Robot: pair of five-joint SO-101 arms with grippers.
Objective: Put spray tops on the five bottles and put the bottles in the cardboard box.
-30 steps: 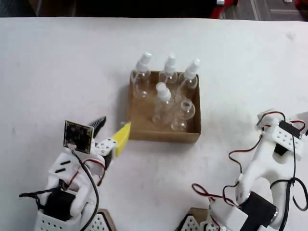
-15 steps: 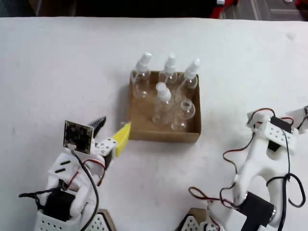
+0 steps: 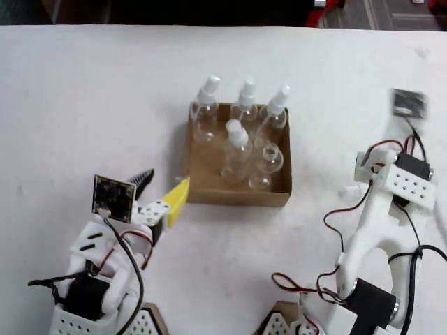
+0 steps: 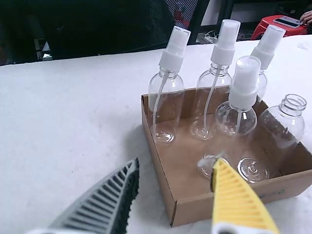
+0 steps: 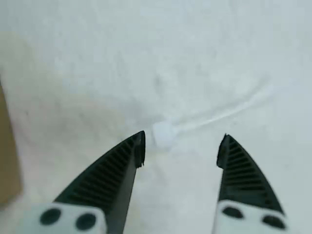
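right gripper [image 5: 183, 139] gapes over the spray top [image 5: 163, 134], 3 o'clock of the cardboard box [image 3: 237, 197]; off-centre, closing could flick it away. left gripper [image 4: 175, 165] gapes.

White surface [image 3: 84, 84], matte & slightly fuzzy like cloth, runs edge to edge in high view. Beyond its far edge there's a dark strip [image 3: 174, 10]; the room there is mostly unlit. Top-right corner: grey floor [image 3: 391, 14] w/ pale lines, and a red object [image 3: 328, 15] partly cut off. Left wrist view: black frame [image 4: 200, 19], poss. a chair, behind the surface, w/ a red casing [image 4: 273, 29] far back. Light is even, shadows soft.
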